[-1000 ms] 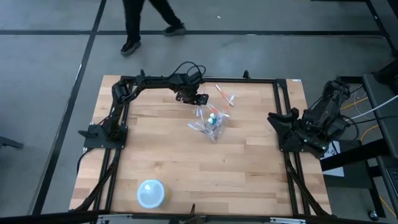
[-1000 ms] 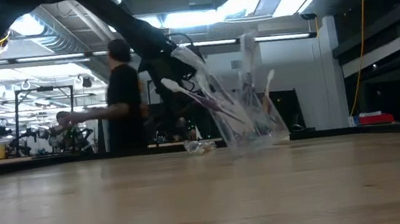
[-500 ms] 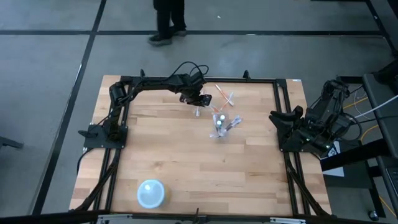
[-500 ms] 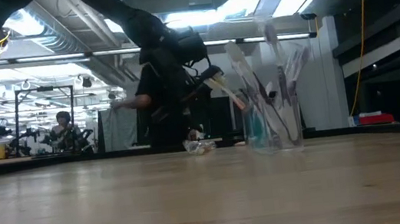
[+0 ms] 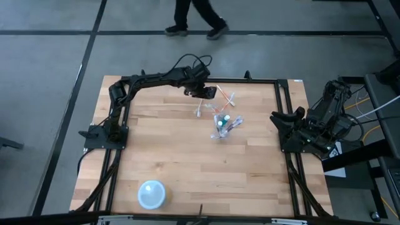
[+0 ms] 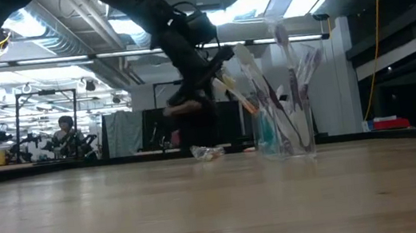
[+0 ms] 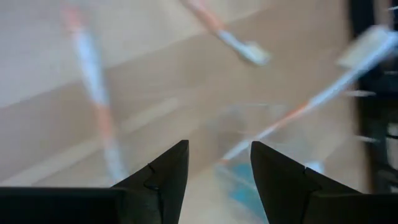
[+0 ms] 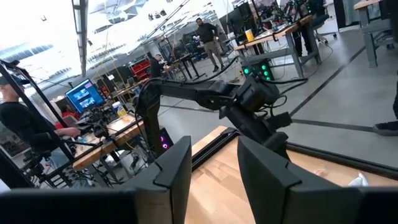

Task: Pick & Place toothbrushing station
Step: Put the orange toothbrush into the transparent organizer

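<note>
The clear cup (image 5: 220,127) stands upright on its base in the table's far middle. It holds several white toothbrushes (image 6: 290,81) and a teal tube (image 6: 267,134). One loose toothbrush lies on the wood beyond it, and one more (image 5: 198,111) lies to its left. My left gripper (image 5: 209,92) hangs open above the table, beyond the cup and a little to its left. Its wrist view (image 7: 217,146) shows nothing between the fingers, with the cup (image 7: 255,124) below. My right gripper (image 5: 281,117) waits open at the right edge.
A pale blue bowl (image 5: 152,194) sits near the front left. A black frame rail (image 5: 187,79) borders the table at the far and side edges. A person (image 5: 195,19) walks on the floor beyond the far edge. Bare wood lies between the cup and the bowl.
The cup leaned toward my left gripper a second ago. It has since come upright on the table and stayed there. My left gripper has risen and drawn back toward the far edge, away from the cup.
</note>
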